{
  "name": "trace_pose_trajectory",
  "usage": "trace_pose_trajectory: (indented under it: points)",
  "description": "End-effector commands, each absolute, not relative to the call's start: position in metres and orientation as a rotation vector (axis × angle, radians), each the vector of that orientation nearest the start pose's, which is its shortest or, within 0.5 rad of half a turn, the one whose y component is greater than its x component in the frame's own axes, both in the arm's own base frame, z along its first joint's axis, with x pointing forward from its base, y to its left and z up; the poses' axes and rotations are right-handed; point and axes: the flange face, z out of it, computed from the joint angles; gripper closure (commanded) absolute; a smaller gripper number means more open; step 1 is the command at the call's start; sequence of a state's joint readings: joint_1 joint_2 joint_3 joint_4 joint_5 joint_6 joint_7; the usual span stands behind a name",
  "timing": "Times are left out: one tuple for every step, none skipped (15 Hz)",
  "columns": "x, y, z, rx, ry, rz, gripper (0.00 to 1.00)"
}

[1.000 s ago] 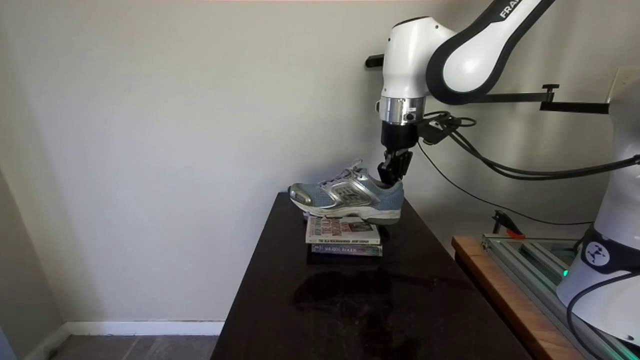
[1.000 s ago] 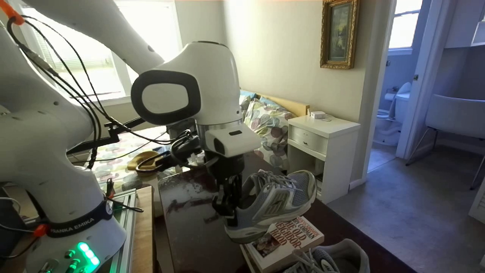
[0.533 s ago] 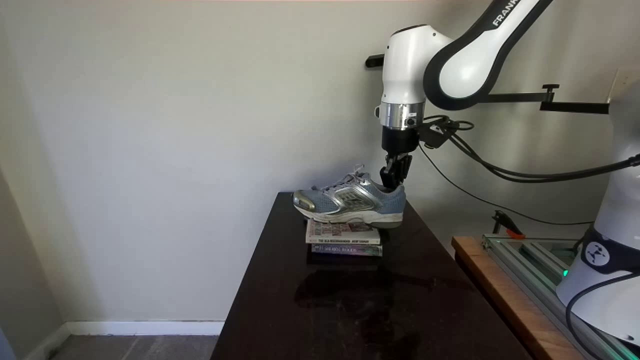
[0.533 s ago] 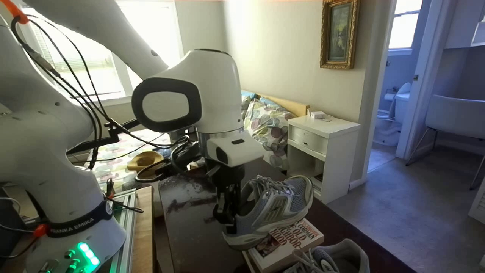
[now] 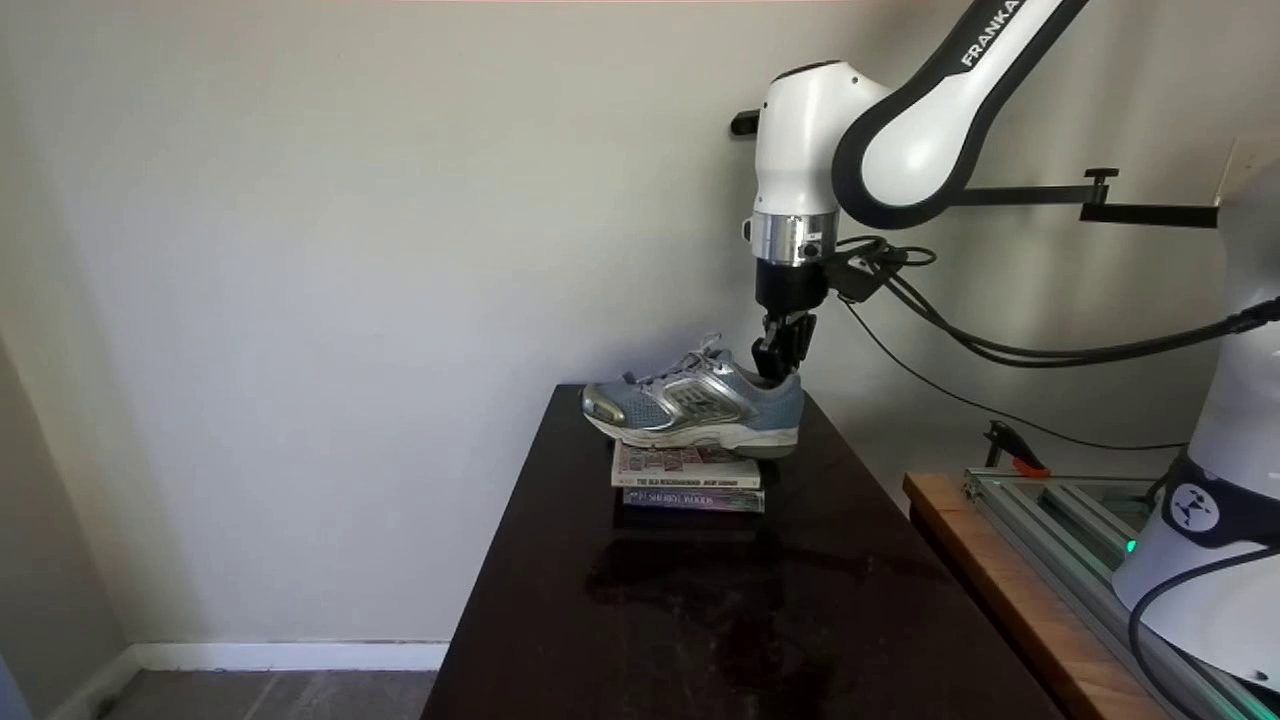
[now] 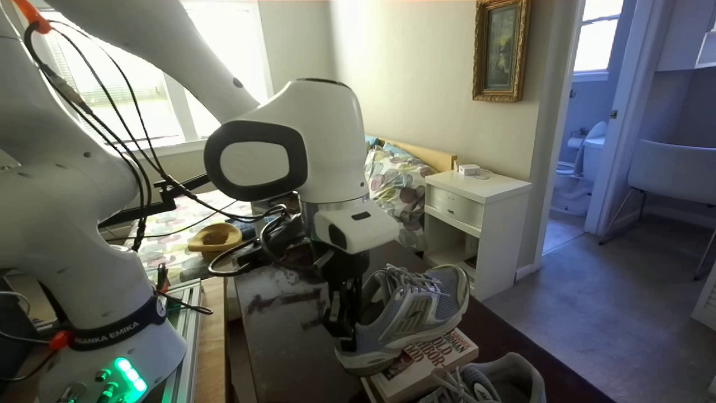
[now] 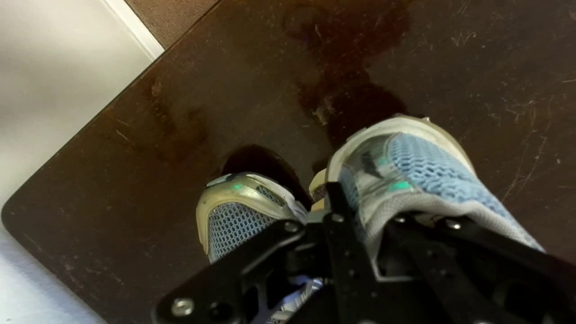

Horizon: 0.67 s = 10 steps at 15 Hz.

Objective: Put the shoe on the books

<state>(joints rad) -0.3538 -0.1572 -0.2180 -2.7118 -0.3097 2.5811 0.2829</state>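
Table (image 5: 560, 620): dark, pretty scuffed
Books (image 5: 688, 480): little stack on it
Shoe (image 5: 700, 400): over the books, heel poking past, can't tell if it's touching
Gripper (image 5: 775, 362): clamped on the shoe's heel
Other shoe (image 6: 503, 383): just beside the books

You are holding the shoe (image 5: 690, 410) in the claw (image 5: 778, 365), over the books (image 5: 690, 482); they are lying beside another shoe (image 6: 498, 383) on the desk (image 5: 660, 620).

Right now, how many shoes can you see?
2. One shoe is in the pincer, over the books; the other shoe is beside them, partly cut off in an exterior view. Others may be hidden.
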Motion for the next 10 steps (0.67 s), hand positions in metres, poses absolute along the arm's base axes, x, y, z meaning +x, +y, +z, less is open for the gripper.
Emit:
trace_pose_trajectory:
  points:
    - [0.352, -0.217, 0.280, -3.145, 0.934, -0.035, 0.63]
    - [0.353, -0.217, 0.282, -3.145, 0.935, -0.045, 0.57]
    - [0.354, -0.217, 0.284, -3.148, 0.938, -0.055, 0.51]
    - [0.354, -0.217, 0.287, -3.150, 0.947, -0.068, 0.43]
    - [0.355, -0.217, 0.290, -3.150, 0.944, -0.086, 0.37]
    - [0.356, -0.217, 0.293, -3.151, 0.950, -0.102, 0.29]
    - [0.356, -0.216, 0.296, -3.151, 0.947, -0.120, 0.23]
    - [0.356, -0.214, 0.300, -3.152, 0.947, -0.141, 0.15]
    - [0.355, -0.212, 0.305, -3.154, 0.956, -0.161, 0.09]
    - [0.355, -0.209, 0.311, -3.164, 0.975, -0.175, 0.01]
